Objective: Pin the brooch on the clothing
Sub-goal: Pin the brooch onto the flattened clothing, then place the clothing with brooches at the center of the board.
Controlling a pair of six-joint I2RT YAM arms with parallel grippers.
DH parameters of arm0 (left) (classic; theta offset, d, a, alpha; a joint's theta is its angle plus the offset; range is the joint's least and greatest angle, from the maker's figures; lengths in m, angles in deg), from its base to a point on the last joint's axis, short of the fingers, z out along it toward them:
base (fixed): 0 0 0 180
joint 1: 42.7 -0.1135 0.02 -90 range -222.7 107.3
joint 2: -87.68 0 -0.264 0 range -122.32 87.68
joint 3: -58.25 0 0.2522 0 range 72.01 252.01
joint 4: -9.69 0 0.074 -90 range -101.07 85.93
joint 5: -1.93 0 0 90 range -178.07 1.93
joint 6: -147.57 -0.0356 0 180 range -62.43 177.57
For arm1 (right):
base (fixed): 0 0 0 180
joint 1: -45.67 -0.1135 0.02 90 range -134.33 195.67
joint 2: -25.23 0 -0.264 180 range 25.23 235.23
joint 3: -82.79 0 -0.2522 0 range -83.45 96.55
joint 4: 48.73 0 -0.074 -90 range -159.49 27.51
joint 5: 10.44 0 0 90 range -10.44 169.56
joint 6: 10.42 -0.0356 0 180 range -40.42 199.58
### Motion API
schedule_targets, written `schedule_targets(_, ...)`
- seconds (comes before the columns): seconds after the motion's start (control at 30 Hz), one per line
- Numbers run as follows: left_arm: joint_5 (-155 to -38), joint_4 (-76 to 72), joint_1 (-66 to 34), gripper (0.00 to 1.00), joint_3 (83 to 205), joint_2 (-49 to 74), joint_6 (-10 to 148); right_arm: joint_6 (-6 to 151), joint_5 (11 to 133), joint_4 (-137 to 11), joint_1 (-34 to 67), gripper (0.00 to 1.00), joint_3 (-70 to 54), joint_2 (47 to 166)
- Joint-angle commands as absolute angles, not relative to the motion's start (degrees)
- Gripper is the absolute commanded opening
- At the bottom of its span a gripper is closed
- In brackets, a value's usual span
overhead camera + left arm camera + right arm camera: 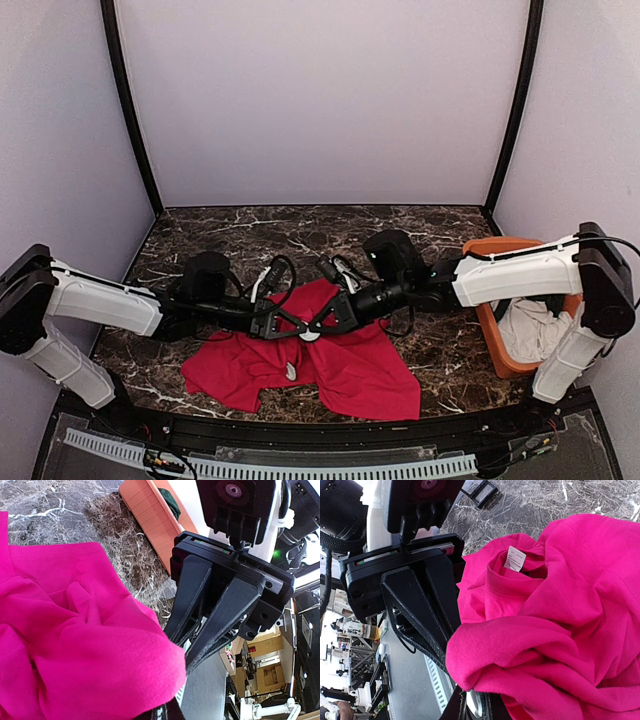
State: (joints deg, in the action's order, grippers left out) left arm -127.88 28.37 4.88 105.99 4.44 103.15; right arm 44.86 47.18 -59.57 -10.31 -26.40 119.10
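L claw (296, 328) + R claw (321, 322) tip to tip, L looks pinched shut, R slightly open, on one raised fold of shirt (355, 375), prob to tension cloth for pinning; tips buried. Pale bit, maybe brooch (291, 371), lies on shirt just base-side of the claws, unheld.

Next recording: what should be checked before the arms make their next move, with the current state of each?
1. Shirt lying flat: not ok, bunched up at the middle.
2. Brooch found: cannot tell; a small pale object lies on the shirt.
3. Left gripper jaws holding fabric: cannot tell.
4. Right gripper jaws holding fabric: cannot tell.
5. Basket off the shirt: ok.
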Motion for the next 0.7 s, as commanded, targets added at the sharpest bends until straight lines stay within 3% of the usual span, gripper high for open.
schedule_targets(0.0,-131.89,45.78,6.70,0.01,107.52,5.29,105.34,42.92,49.57,-46.90,-11.45,0.10,-25.74,121.76)
schedule_targets(0.2,-131.80,47.98,6.69,0.01,106.91,4.32,106.48,42.50,48.18,-46.40,-11.45,0.13,-25.39,122.04)
schedule_targets(0.47,-130.25,42.78,6.69,0.01,106.67,5.62,102.91,43.33,45.40,-50.94,-9.61,0.44,-25.03,118.05)
schedule_targets(0.67,-129.60,40.62,6.63,0.01,106.56,6.86,101.48,49.00,49.55,-60.42,-7.77,0.55,-25.44,110.69)
